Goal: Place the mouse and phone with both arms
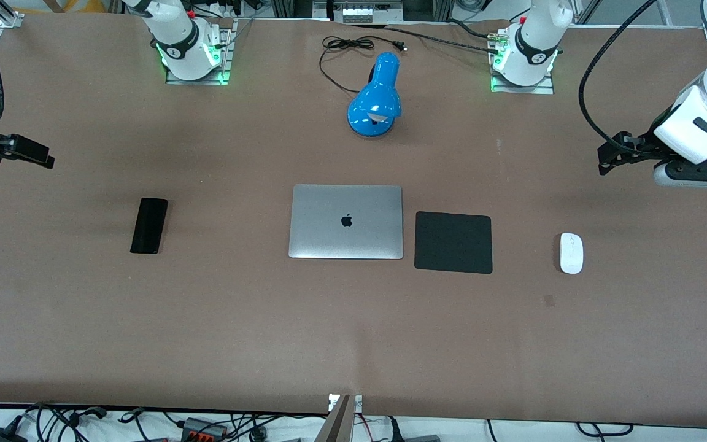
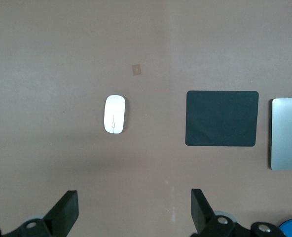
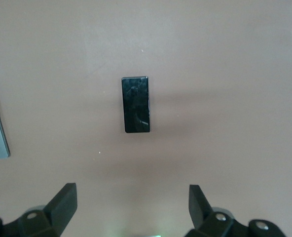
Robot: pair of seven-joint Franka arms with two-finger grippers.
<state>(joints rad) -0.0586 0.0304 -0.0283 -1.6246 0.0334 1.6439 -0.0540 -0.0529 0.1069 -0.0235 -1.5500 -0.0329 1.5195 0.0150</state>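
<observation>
The white mouse lies on the brown table toward the left arm's end, also in the left wrist view. The black phone lies flat toward the right arm's end, also in the right wrist view. My left gripper hangs open and empty over bare table at its end, apart from the mouse. My right gripper hangs open and empty over bare table at its end, apart from the phone.
A closed silver laptop lies mid-table, with a square black mat beside it toward the mouse. A blue desk lamp with a black cord stands between the arm bases.
</observation>
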